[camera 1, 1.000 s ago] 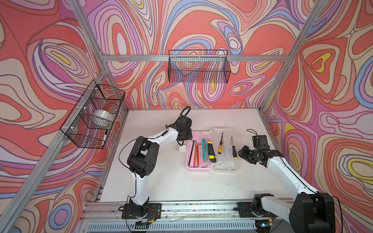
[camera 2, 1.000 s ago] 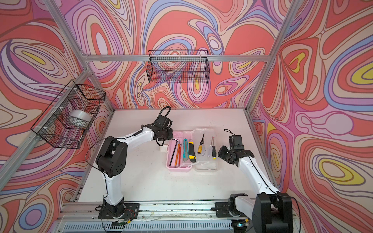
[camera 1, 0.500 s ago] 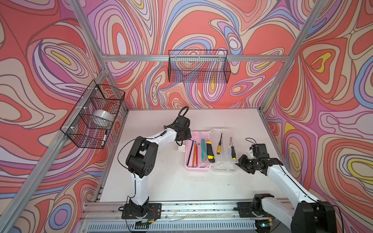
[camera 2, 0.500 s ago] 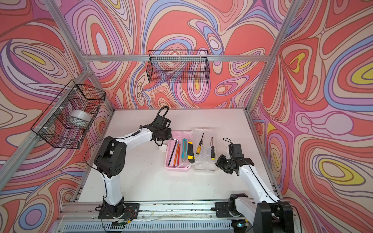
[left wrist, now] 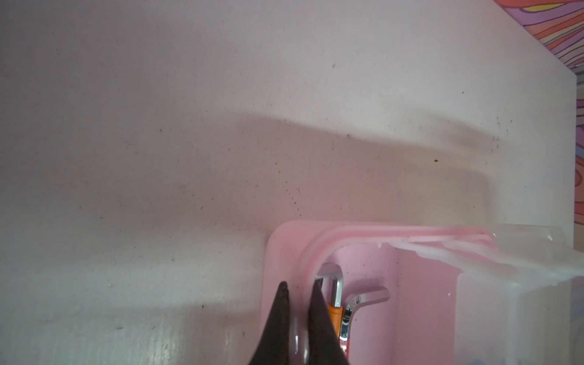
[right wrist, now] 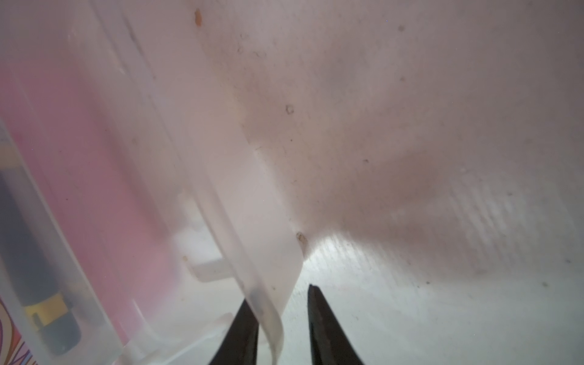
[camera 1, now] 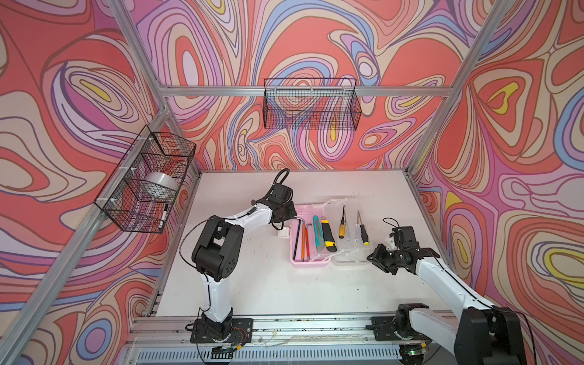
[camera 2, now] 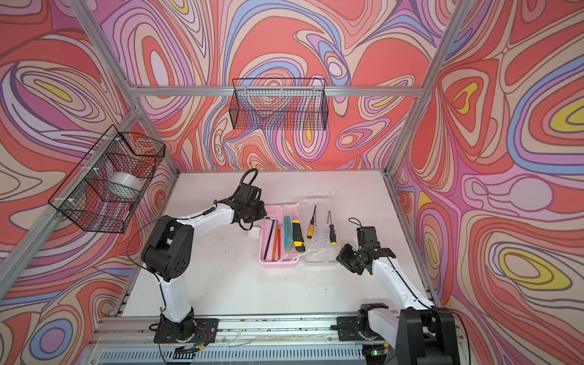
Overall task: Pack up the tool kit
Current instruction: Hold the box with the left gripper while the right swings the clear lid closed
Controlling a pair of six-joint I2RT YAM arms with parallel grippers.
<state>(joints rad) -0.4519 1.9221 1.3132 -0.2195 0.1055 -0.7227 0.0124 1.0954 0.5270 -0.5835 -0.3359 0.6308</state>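
Pinching tight, your left gripper [left wrist: 298, 286] was clamped on the rim of the pink base [left wrist: 284, 249]; the tool kit [camera 1: 316, 261] lay open on the white table [camera 1: 268, 284] between both arms. Your right gripper [right wrist: 278, 293] straddled the edge of the clear lid [right wrist: 262, 221], jaws apart, with nothing gripped yet.

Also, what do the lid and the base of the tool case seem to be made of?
The lid: probably clear, glossy plastic; the table shows through it. The base: likely opaque pink plastic, smooth, with a moulded rounded rim.
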